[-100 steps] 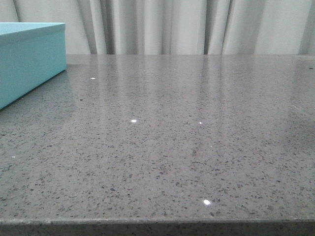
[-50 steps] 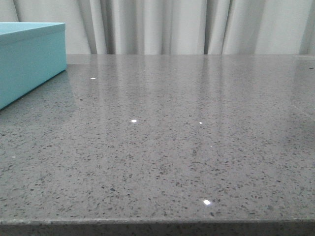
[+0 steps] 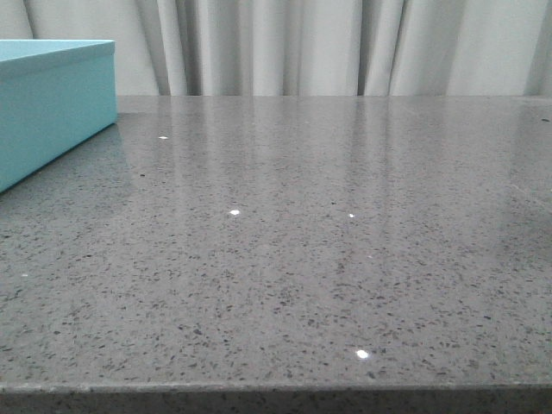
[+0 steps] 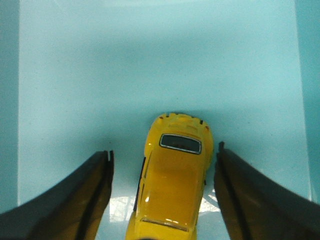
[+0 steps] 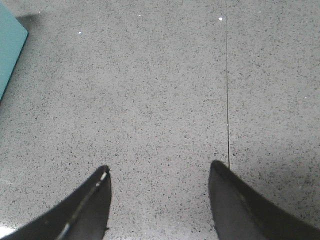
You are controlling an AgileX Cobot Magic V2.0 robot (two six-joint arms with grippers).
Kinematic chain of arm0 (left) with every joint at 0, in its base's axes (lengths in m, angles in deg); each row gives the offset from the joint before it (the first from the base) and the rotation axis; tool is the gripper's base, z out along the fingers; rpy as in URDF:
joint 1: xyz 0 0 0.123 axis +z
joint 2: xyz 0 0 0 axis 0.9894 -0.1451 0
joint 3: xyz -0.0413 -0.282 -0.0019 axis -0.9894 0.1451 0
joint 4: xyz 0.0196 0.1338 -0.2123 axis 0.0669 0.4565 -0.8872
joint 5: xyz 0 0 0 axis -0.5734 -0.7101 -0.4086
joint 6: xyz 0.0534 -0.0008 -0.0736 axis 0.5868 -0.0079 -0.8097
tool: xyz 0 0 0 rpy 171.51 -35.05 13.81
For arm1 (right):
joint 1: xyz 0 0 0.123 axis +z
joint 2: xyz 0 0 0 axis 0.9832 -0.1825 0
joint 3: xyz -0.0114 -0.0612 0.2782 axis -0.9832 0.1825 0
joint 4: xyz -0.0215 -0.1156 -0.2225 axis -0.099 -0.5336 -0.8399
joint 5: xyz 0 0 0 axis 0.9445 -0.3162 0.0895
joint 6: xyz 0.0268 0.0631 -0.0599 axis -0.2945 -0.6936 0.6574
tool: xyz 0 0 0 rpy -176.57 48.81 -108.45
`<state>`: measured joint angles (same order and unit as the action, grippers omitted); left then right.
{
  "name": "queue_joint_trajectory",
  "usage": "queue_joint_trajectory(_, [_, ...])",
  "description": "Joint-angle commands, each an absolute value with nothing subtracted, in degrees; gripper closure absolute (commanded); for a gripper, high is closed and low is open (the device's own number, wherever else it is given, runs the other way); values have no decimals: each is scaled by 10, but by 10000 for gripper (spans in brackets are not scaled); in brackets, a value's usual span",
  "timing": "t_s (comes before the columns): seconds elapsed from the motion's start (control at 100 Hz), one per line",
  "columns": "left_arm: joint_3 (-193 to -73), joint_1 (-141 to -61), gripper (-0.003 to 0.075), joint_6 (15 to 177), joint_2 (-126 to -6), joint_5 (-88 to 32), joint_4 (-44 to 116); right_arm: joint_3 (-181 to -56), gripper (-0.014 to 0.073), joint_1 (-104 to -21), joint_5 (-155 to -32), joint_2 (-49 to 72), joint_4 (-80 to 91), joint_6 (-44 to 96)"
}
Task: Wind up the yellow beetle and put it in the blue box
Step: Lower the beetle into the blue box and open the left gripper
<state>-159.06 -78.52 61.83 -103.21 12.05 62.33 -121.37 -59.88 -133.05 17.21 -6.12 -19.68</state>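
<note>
The yellow beetle (image 4: 172,175) lies on the pale floor inside the blue box (image 4: 150,65) in the left wrist view, its rear window facing up. My left gripper (image 4: 164,149) is open over it, one finger on each side. There is a clear gap on one side, and the other finger (image 4: 235,180) is close to the car. The blue box stands at the far left of the front view (image 3: 52,103), and one corner shows in the right wrist view (image 5: 10,45). My right gripper (image 5: 159,167) is open and empty above the table. Neither arm shows in the front view.
The grey speckled table (image 3: 302,259) stretches to a white curtain (image 3: 285,43) at the back. A thin dark seam (image 5: 227,100) runs across the tabletop near my right gripper. The table's front edge lies along the bottom of the front view.
</note>
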Motion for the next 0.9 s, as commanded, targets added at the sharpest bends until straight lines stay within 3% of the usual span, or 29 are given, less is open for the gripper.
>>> queue_joint_trajectory(0.0, [-1604,-784,291,615,-979,72,616,-1227,158,-599,-1280,186,-82,-186])
queue_joint_trajectory(0.22, [-1604,-784,360,619,-887,4,615,-1195,160,-599,-1212,246,-141,-186])
queue_joint_trajectory(0.3, [-1601,-784,393,619,-852,-8,613,-1177,198,-599,-1194,273,-164,-186])
queue_joint_trajectory(0.47, [-1550,-785,503,665,-775,-43,555,-1138,435,-599,-1182,321,-181,-186])
queue_joint_trajectory(0.63, [-1459,-802,682,684,-696,-91,528,-1104,669,-599,-1166,359,-182,-186])
queue_joint_trajectory(0.69, [-1421,-809,741,684,-669,-113,528,-1094,656,-599,-1160,370,-186,-186])
queue_joint_trajectory(0.89, [-1307,-830,741,684,-569,-162,524,-1063,662,-599,-1131,419,-221,-186])
